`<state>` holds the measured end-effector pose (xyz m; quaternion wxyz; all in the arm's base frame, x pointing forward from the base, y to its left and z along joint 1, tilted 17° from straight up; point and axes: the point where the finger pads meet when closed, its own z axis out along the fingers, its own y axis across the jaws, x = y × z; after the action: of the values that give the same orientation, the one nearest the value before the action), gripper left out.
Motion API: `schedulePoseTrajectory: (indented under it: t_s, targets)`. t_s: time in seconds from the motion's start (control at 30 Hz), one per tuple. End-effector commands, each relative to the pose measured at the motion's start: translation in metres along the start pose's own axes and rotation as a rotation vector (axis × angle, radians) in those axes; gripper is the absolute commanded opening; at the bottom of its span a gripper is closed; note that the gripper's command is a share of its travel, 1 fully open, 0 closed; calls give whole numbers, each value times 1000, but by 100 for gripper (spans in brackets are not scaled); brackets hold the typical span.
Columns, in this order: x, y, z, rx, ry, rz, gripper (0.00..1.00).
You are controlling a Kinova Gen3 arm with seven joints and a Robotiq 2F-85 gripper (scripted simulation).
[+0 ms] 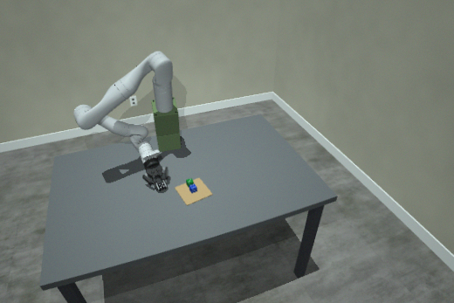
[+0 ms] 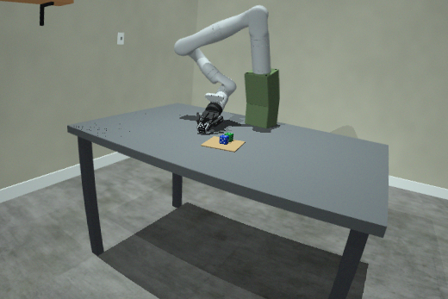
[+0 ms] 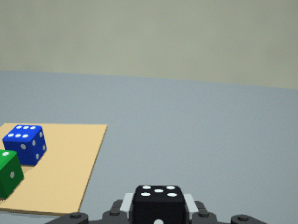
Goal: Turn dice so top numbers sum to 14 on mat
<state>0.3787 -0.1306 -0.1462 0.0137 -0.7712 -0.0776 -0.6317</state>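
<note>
Three dice: cubes with softened edges and round white pips; we find two on the mat, one beside it.
Mat: a thin, flat, tan square [image 1: 189,198] [image 2: 234,146] [image 3: 70,165] with a smooth, even surface, lying on the table.
Blue die: we see this glossy cube [image 1: 193,189] [image 2: 224,140] [image 3: 25,145] flat on the mat, six pips up.
Green die: this cube [image 1: 189,182] [image 2: 230,136] [image 3: 9,172] sits on the mat just beside the blue one; we cannot tell whether they touch. One pip shows on top, but the wrist view cuts that face off.
Black die: a dark cube [image 1: 161,187] [image 2: 202,129] [image 3: 159,202], off the mat, to its left in the top view; its upper face shows five pips. We cannot tell whether it touches the table.
Gripper: dark, jointed and angular [image 1: 161,185] [image 2: 202,127] [image 3: 159,205], beside the mat, its fingers clamped on the black die, with pale grey pads at either side.
Arm: smooth, white, rounded tubes [image 1: 120,87] [image 2: 217,28], rising from a boxy green pedestal [image 1: 176,143] [image 2: 276,118] behind the mat in the top view.
Table: matte blue-grey top [image 1: 244,159] [image 2: 301,165] extending around the mat.
</note>
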Motion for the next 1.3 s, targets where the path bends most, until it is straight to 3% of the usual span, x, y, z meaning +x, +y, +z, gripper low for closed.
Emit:
schedulePoseTrajectory:
  t_s: [0.0,1.27]
  targets:
    - [-2,0,1,0,1,0,26]
    - [-6,0,3,0,1,0,26]
